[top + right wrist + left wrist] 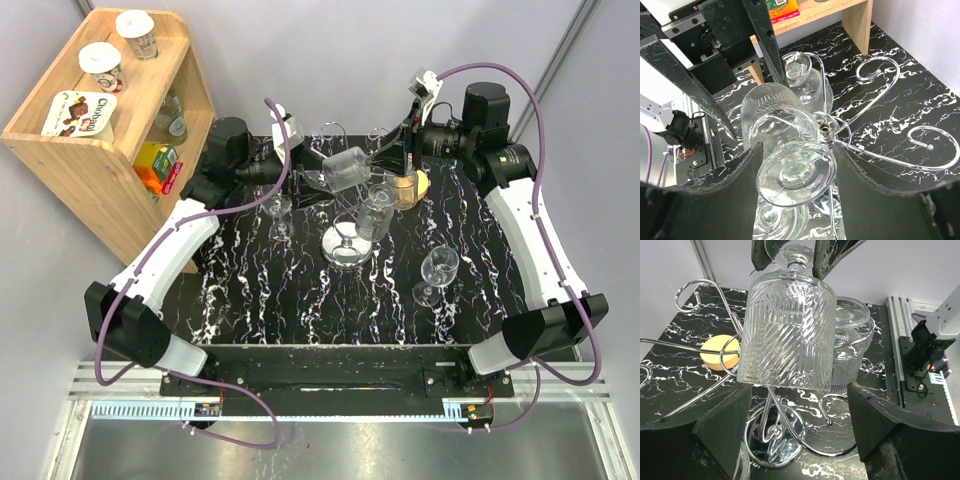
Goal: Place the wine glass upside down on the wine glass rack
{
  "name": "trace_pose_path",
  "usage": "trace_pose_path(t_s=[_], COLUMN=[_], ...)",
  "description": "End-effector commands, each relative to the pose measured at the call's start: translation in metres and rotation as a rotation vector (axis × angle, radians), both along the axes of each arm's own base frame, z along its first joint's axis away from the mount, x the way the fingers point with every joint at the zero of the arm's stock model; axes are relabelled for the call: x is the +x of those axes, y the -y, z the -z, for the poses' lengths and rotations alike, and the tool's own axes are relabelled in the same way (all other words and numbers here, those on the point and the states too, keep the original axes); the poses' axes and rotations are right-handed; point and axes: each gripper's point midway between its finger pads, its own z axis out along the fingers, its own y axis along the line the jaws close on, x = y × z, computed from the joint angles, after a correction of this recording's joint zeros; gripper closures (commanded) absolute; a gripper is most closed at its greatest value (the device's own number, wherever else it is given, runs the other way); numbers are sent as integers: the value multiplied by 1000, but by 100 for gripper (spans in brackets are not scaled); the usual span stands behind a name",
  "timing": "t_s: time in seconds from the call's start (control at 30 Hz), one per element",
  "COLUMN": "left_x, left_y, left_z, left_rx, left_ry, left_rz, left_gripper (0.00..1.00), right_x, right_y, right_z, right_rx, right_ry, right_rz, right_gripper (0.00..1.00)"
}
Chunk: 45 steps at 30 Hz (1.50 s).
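Observation:
The chrome wine glass rack [345,245] stands mid-table; its disc base [775,440] and curled arms [880,75] show in both wrist views. A ribbed wine glass [345,168] is held tilted over the rack. My right gripper [398,170] is shut on its round foot [795,172]; its fingers [832,255] flank the stem. My left gripper [310,178] is open, its fingers [720,425] spread wide just below the bowl's rim [787,330]. A second glass [850,340] hangs upside down on the rack behind it.
Two upright wine glasses stand on the black marble table, one left [280,210] and one right [438,268] of the rack. A yellow disc [720,352] lies behind the rack. A wooden shelf [100,140] with cups stands at the far left.

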Motion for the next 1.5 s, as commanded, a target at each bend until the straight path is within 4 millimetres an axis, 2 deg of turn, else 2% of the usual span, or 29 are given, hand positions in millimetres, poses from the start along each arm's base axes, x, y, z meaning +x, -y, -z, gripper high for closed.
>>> trace_pose_path(t_s=[0.0, 0.07, 0.17, 0.33, 0.47, 0.6, 0.7, 0.87, 1.0, 1.3, 1.47], left_x=[1, 1, 0, -5, -17, -24, -22, -17, -5, -9, -8], left_y=[-6, -6, -10, -14, -4, 13, 22, 27, 29, 37, 42], left_z=[-36, -41, -51, -67, -70, -65, -58, -51, -45, -47, -45], left_rx=[3, 13, 15, 32, 53, 89, 125, 146, 180, 168, 175], left_ry=[183, 201, 229, 294, 309, 314, 312, 299, 304, 254, 246], left_rz=[-82, -100, -131, -194, -182, -180, -190, -212, -283, -307, -324], left_gripper=[18, 16, 7, 4, 2, 1, 1, 1, 1, 1, 2], right_x=[-3, -4, -8, -16, -14, -14, -16, -21, -26, -39, -42], right_y=[4, 4, 3, -1, -4, -6, -8, -9, -9, -12, -16], right_z=[-34, -38, -44, -50, -48, -49, -54, -64, -67, -79, -78], right_rx=[12, 14, 15, 11, -9, -11, -5, 6, 11, 45, 56], right_ry=[121, 130, 148, 171, 187, 197, 203, 224, 231, 242, 231], right_rz=[19, 21, 22, 27, 42, 48, 47, 49, 46, 28, 15], right_gripper=[100, 100, 100, 100, 100, 100, 100, 100, 100, 100, 100])
